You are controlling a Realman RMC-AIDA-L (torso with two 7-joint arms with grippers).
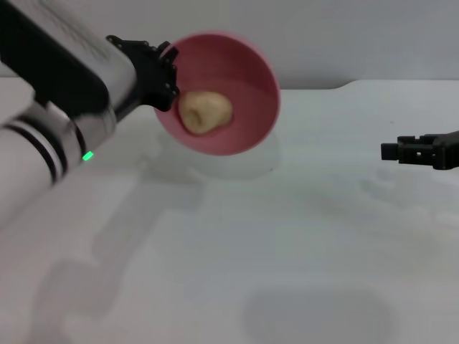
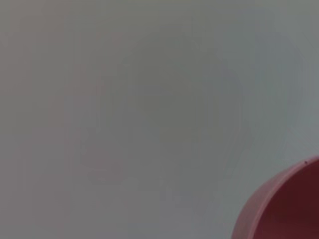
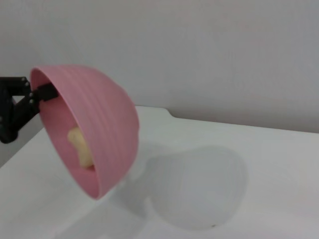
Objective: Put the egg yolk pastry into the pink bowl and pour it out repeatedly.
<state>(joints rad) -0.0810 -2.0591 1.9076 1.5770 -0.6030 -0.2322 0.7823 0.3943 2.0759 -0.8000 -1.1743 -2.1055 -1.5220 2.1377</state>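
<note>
My left gripper (image 1: 166, 75) is shut on the rim of the pink bowl (image 1: 247, 79) and holds it above the table, tipped steeply so its opening faces me. The pale tan egg yolk pastry (image 1: 205, 112) lies inside against the lower wall. In the right wrist view the bowl (image 3: 107, 124) shows from the side, the pastry (image 3: 79, 147) just inside its rim, and the left gripper (image 3: 35, 94) holds the rim. A part of the bowl's rim (image 2: 284, 209) shows in the left wrist view. My right gripper (image 1: 394, 151) hovers at the right, away from the bowl.
The white table (image 1: 229, 272) stretches below and in front of the bowl. The bowl's shadow (image 3: 199, 189) falls on the table beneath it. A pale wall (image 3: 199, 50) stands behind the table.
</note>
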